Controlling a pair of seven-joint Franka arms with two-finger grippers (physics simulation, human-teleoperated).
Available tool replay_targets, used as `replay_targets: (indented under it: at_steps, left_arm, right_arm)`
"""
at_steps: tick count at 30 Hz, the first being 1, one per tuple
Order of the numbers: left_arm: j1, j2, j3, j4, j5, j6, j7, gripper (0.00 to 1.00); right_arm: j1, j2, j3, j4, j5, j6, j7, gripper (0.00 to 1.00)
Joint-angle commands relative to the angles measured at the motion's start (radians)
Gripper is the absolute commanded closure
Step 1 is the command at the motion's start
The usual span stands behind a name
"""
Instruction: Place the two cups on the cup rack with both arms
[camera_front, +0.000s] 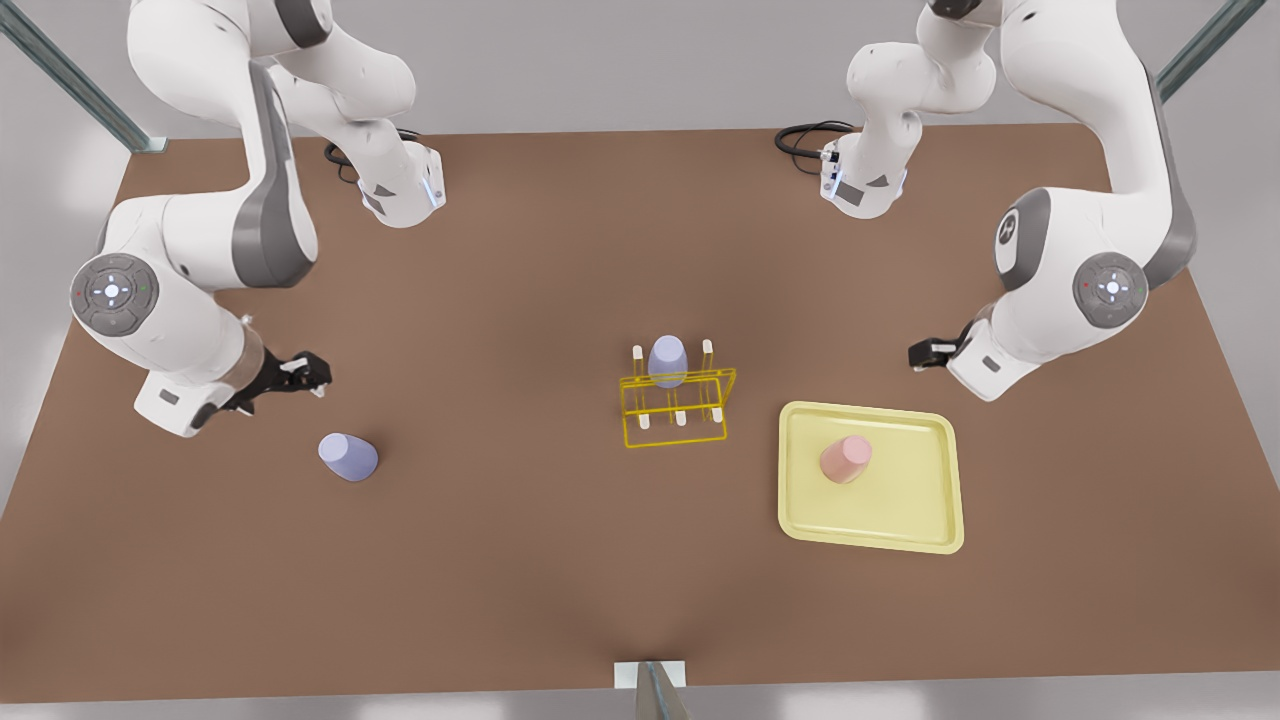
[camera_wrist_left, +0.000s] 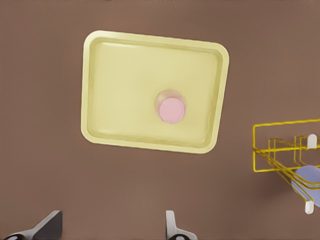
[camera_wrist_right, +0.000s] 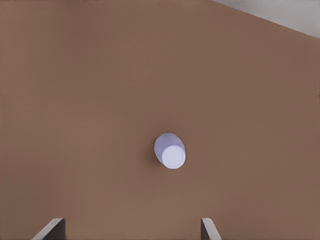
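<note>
Sitting nearest, the pink cup (camera_front: 845, 459) on the tray (camera_front: 930, 530) and a lavender cup (camera_front: 348, 457) on the tabletop (camera_front: 520, 580); behind, the cup rack (camera_front: 678, 405) carries another lavender cup (camera_front: 667, 361). Left gripper (camera_front: 918, 354) and right gripper (camera_front: 318, 376) hover, jaws spread.

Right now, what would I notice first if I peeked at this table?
Probably the bright yellow cup rack mid-table, with a lavender cup already on a peg. A pink cup stands on the pale yellow tray beside it, and another lavender cup sits alone toward the front view's left.
</note>
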Motion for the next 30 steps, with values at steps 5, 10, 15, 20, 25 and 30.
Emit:
replay_targets:
  at_steps: [5,10,15,20,25,30]
  left_arm:
    - [-0.080,0.152,0.001,-0.134,-0.008,0.360,-0.048,0.00]
    - [-0.089,0.284,0.003,-0.139,-0.008,0.494,-0.045,0.00]
    - [-0.103,0.320,0.003,-0.194,-0.008,0.656,-0.046,0.00]
    - [-0.101,0.367,0.004,-0.194,-0.006,0.681,-0.045,0.00]
    - [-0.104,0.388,0.006,-0.191,-0.004,0.725,-0.045,0.00]
    - [-0.100,0.416,0.013,-0.191,-0.003,0.728,-0.043,0.00]
  right_arm:
    - [-0.066,0.110,0.000,-0.015,0.001,0.057,0.023,0.00]
    - [-0.178,0.294,0.002,-0.055,0.078,0.274,0.021,0.00]
    - [-0.167,0.292,0.009,-0.164,0.119,0.433,0.039,0.00]
    - [-0.149,0.271,0.008,-0.272,0.107,0.553,0.102,0.00]
    - [-0.149,0.242,0.008,-0.377,0.076,0.625,0.102,0.00]
    - [-0.150,0.214,0.008,-0.500,0.075,0.775,0.101,0.00]
